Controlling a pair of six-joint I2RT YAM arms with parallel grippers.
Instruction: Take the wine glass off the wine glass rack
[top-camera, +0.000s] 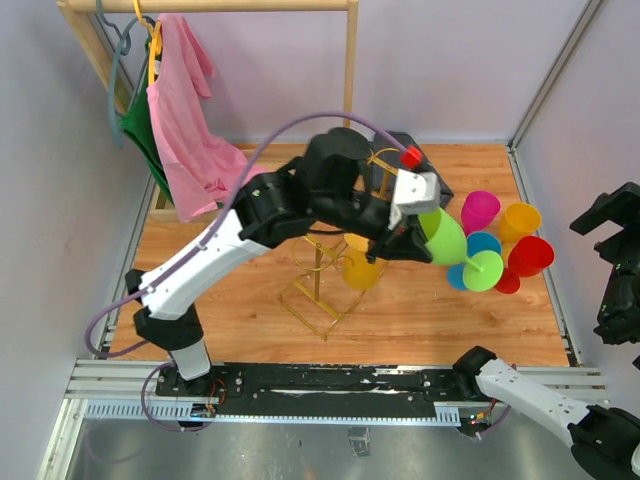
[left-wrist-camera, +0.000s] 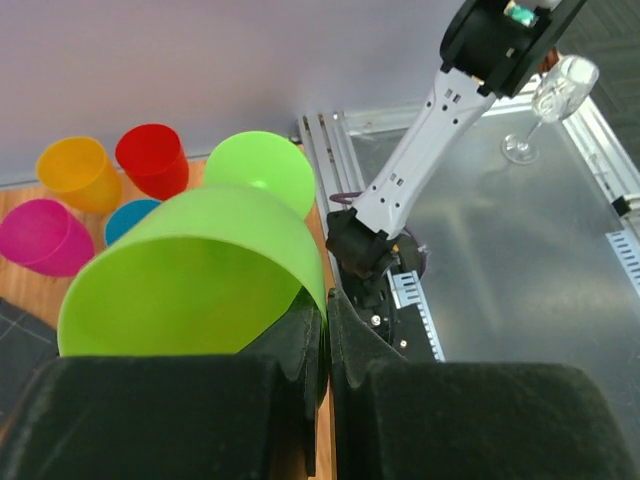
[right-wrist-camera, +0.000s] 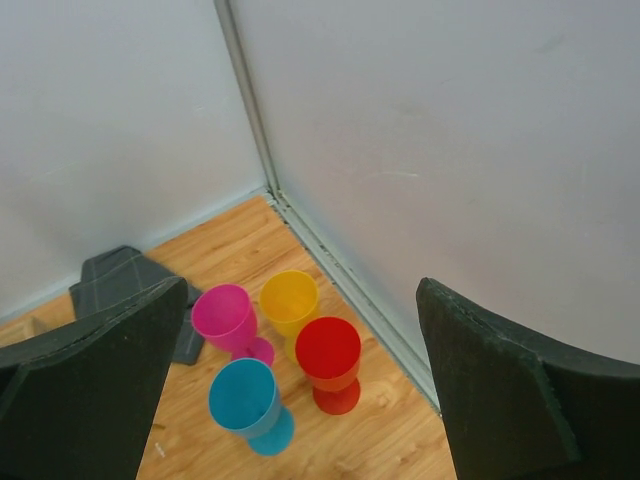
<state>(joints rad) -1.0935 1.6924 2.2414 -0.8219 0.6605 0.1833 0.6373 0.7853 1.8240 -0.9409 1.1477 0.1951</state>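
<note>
Black fingers (left-wrist-camera: 150, 420) of the left end effector (left-wrist-camera: 326, 325) are clenched on the lime-green plastic wine glass (left-wrist-camera: 190, 270). It is held tilted in the air toward the right edge of the tabletop (top-camera: 420, 320), already apart from the gold wire wine glass rack (top-camera: 320, 290). I judge that only setting it down is left. The right end effector (right-wrist-camera: 300, 330) is released.

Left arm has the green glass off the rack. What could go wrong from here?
1. The left gripper seems to pinch the green wine glass only at its bowl rim, with the glass tilted; it could slip.
2. Its foot hangs right by the blue glass and red glass; lowering here may topple them.
3. The arm reaches over the wine glass rack, where a yellow glass hangs; pulling back could snag it.
</note>
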